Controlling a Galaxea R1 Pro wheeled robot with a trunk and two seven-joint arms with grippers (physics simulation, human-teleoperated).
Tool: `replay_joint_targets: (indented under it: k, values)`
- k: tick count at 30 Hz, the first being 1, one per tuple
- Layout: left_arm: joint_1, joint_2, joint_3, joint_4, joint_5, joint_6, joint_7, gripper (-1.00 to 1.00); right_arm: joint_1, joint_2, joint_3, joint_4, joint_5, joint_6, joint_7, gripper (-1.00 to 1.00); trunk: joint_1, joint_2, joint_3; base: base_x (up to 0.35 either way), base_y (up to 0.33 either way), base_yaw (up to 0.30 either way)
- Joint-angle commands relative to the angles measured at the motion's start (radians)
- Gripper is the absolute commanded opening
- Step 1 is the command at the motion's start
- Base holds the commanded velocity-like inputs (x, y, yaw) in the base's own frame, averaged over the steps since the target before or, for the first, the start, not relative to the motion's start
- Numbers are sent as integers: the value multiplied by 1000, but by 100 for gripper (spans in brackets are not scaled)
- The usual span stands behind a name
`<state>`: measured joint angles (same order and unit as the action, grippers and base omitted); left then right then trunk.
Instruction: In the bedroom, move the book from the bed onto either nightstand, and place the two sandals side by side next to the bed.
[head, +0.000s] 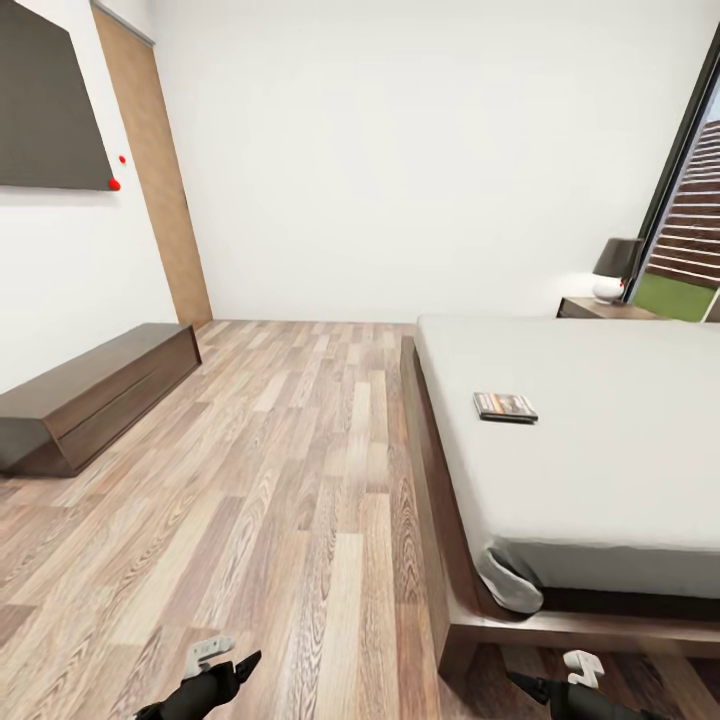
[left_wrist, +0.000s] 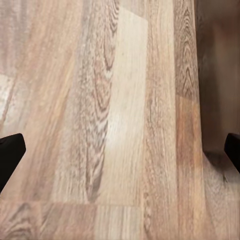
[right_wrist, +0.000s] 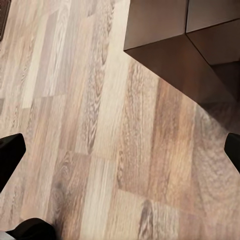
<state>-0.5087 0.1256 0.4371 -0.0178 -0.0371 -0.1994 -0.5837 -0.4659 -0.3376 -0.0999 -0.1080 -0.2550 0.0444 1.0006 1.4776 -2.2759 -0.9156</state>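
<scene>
The book (head: 505, 406), dark-covered and thin, lies flat on the grey mattress of the bed (head: 600, 470), near its left side. A nightstand (head: 603, 308) stands beyond the bed's far end, by the window. The two sandals are out of view. My left gripper (head: 228, 668) hangs low over the plank floor left of the bed's near corner, open (left_wrist: 120, 155) with bare floor between its fingers. My right gripper (head: 548, 682) is just in front of the bed frame's near corner, open (right_wrist: 120, 152) and empty. The dark frame corner (right_wrist: 175, 40) lies ahead of it.
A long low dark-wood bench (head: 90, 395) runs along the left wall under a dark wall panel (head: 45, 100). A wooden door (head: 160, 170) is at the back left. A dark-shaded lamp (head: 615, 268) sits on the nightstand. Wood floor (head: 280, 470) stretches between bench and bed.
</scene>
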Motion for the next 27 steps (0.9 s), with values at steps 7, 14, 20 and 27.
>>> replay_joint_targets:
  k: [7, 14, 20, 27]
  values:
    - [-1, 1, 2, 1, -4, -5, -2, 100, 0, 0, -7, 0, 4, 5, 4, 100, -27, 49, 21, 0, 0, 0]
    - [-1, 0, 2, 1, -4, -5, -2, 100, 0, 0, -7, 0, 4, 5, 4, 100, -54, 98, 43, 0, 0, 0]
    - [-1, 0, 2, 1, -4, -5, -2, 100, 0, 0, -8, -1, 3, 5, 4, 100, -77, 140, 62, 0, 0, 0]
    - [-1, 0, 2, 1, -4, -5, -2, 100, 0, 0, -7, 0, 4, 5, 4, 100, -104, 189, 84, 0, 0, 0]
